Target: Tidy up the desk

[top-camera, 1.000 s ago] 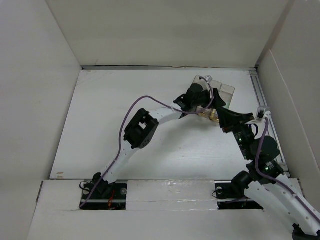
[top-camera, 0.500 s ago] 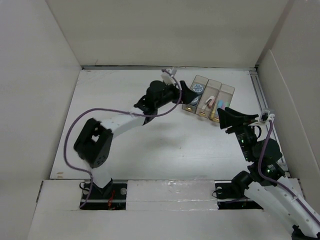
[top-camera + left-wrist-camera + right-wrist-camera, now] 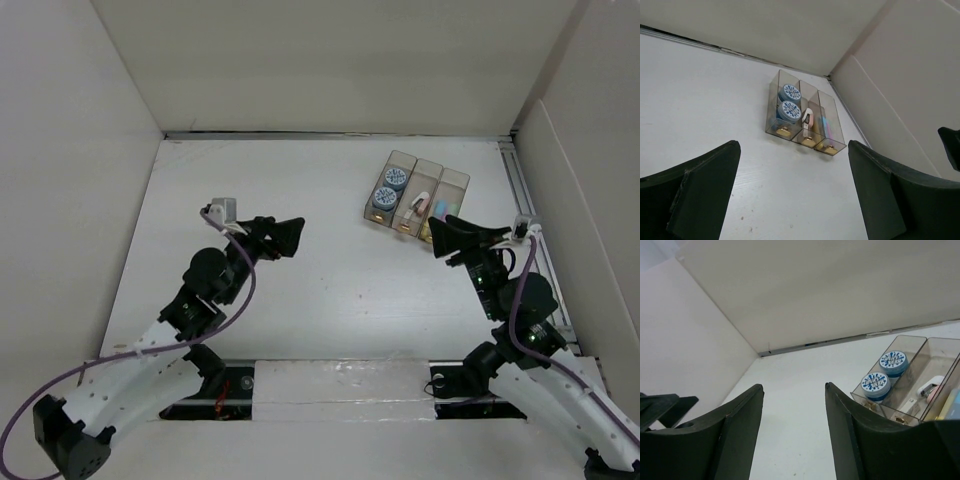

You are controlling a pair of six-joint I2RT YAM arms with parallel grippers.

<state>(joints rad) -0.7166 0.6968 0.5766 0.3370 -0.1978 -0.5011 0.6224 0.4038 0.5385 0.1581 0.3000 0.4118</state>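
Note:
The white desk (image 3: 330,270) lies between upright white panels. A translucent three-compartment bin (image 3: 416,192) stands at the back right; it also shows in the left wrist view (image 3: 802,120) and the right wrist view (image 3: 912,377). Its left compartment holds two blue-lidded round tubs (image 3: 386,188), the middle one a small white and pink item (image 3: 420,203), the right one flat pastel items (image 3: 445,207). My left gripper (image 3: 288,232) is open and empty over the desk's left middle. My right gripper (image 3: 448,232) is open and empty, just in front of the bin's near right corner.
A metal rail (image 3: 528,205) runs along the desk's right edge. White panels stand at the left, back and right. Both arm bases sit in a white strip (image 3: 340,385) at the near edge.
My left arm has pulled back from the bin to the desk's left middle, folding toward its base. The two blue tubs now show in the bin. My right arm has barely moved.

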